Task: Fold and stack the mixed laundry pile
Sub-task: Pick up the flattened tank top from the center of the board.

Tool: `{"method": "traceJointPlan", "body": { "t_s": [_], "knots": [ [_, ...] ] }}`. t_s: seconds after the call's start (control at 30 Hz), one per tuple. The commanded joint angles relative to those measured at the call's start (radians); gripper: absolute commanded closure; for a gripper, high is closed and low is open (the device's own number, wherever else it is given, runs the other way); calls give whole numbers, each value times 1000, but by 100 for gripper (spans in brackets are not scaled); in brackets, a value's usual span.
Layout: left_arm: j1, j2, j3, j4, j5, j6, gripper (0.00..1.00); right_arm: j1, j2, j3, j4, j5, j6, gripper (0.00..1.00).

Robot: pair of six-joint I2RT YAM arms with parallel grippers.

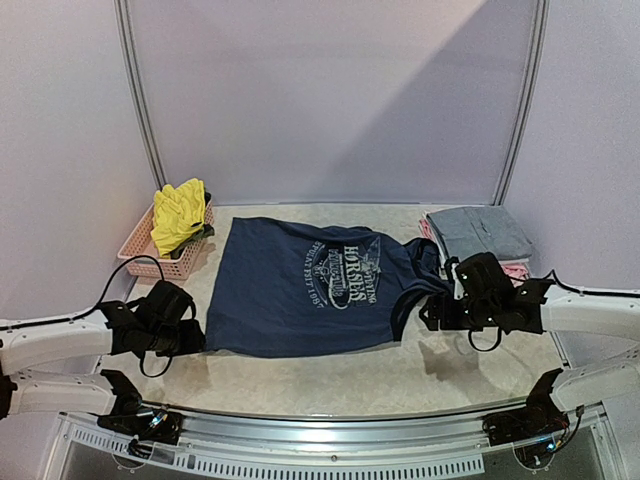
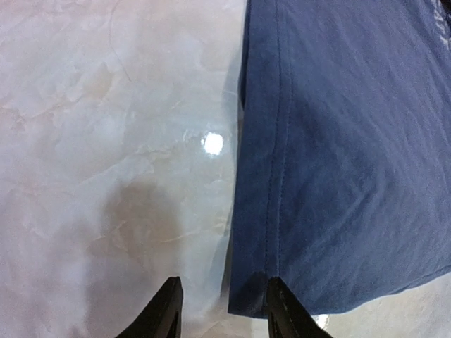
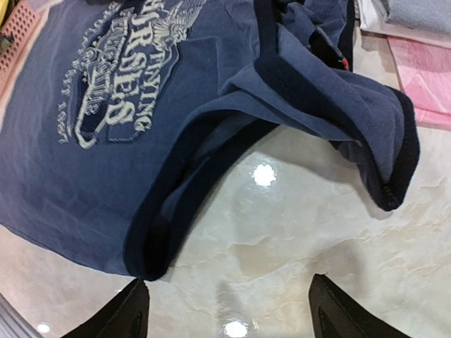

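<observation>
A navy blue top [image 1: 300,290] with a pale printed design lies spread flat on the table's middle. My left gripper [image 1: 196,338] is open just above the top's near left hem corner [image 2: 268,282], one fingertip [image 2: 278,303] over the cloth, the other [image 2: 169,310] over bare table. My right gripper [image 1: 428,312] is open and empty beside the top's bunched armhole and strap [image 3: 352,120]. A yellow garment [image 1: 178,215] sits in the pink basket. Folded grey trousers [image 1: 478,232] lie on white and pink pieces [image 1: 515,268] at the right.
The pink lattice basket [image 1: 160,262] stands at the back left. The marble-look table [image 1: 330,375] shows bare in front of the top. A white frame rail [image 1: 300,425] runs along the near edge. Grey walls enclose the back.
</observation>
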Motion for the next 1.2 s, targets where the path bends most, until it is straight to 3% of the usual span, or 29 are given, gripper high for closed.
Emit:
{"method": "traceJointPlan", "body": {
  "t_s": [0.0, 0.1, 0.27, 0.57, 0.9, 1.07, 1.17],
  "knots": [
    [-17, -2, -43, 110, 74, -18, 59, 1, -4, -17, 85, -117, -9, 25],
    [-25, 27, -53, 131, 100, -29, 59, 5, 39, -25, 152, -280, -25, 33],
    [-41, 44, -79, 162, 107, -45, 61, 55, 127, -27, 210, -351, -21, 39],
    [-48, 44, -102, 188, 89, -46, 68, 81, 269, -36, 313, -372, 3, 49],
    [-48, 35, -135, 260, 81, -49, 86, 82, 351, -30, 374, -363, 17, 60],
    [-48, 34, -148, 312, 67, -37, 99, 80, 390, -11, 376, -338, 14, 70],
    [-48, 30, -148, 324, 57, -26, 100, 80, 406, -5, 380, -338, 10, 80]
  ]
}}
